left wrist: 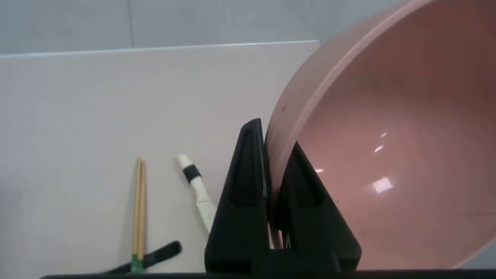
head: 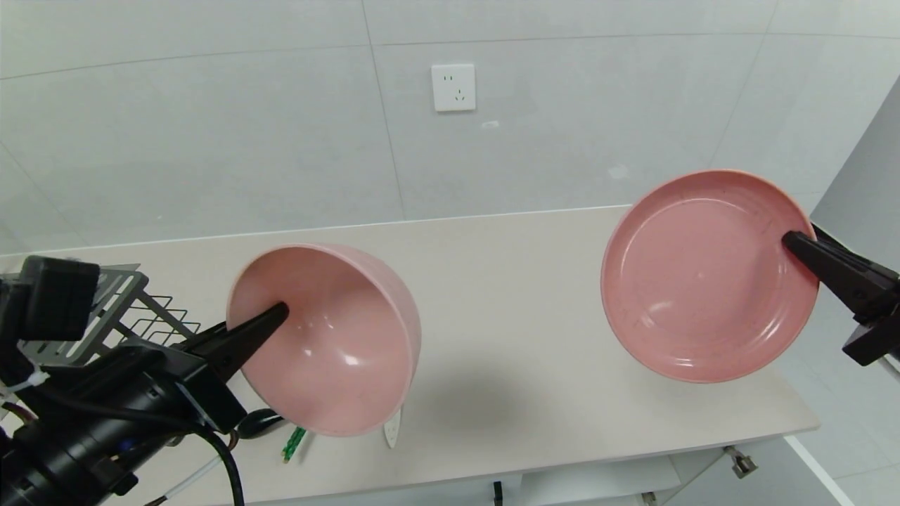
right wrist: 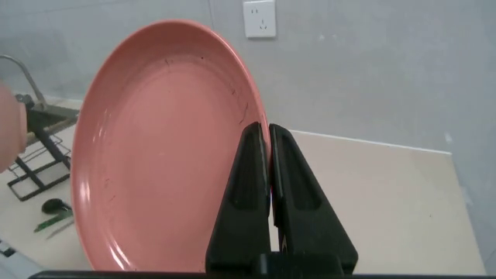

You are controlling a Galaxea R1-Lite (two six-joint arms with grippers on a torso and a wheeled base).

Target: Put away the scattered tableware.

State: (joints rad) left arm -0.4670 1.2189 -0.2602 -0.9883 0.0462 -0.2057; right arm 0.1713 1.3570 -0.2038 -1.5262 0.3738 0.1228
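- Bowl [head: 337, 344]: pink, rigid, with a smooth, glossy surface. It is judged light, slippery at the wall, and liable to chip or crack if dropped. The rim is the only practical place to pinch it.
- Left gripper [head: 281, 309]: clamped on the bowl's rim, one finger inside and one outside. The bowl is tipped on its side with its opening towards the robot, and appears lifted off the table [head: 527, 337], above its left half.
- Plate [head: 696, 281]: pink, stiff, shallow and smooth. It is judged light, but a single rim pinch gives it leverage to swing or slip. Grip well onto the raised rim.
- Right gripper [head: 791, 240]: closed on the plate's rim at the robot's right side. The plate stands nearly upright, face towards the robot, above the table's right end and well apart from the bowl.
- Chopsticks [left wrist: 139, 209] and white knife [left wrist: 198, 194]: these lie flat on the table below the bowl. Both are thin, low and hard to pinch.
- Wire rack [head: 133, 309]: stands at the table's left end, near the left gripper.
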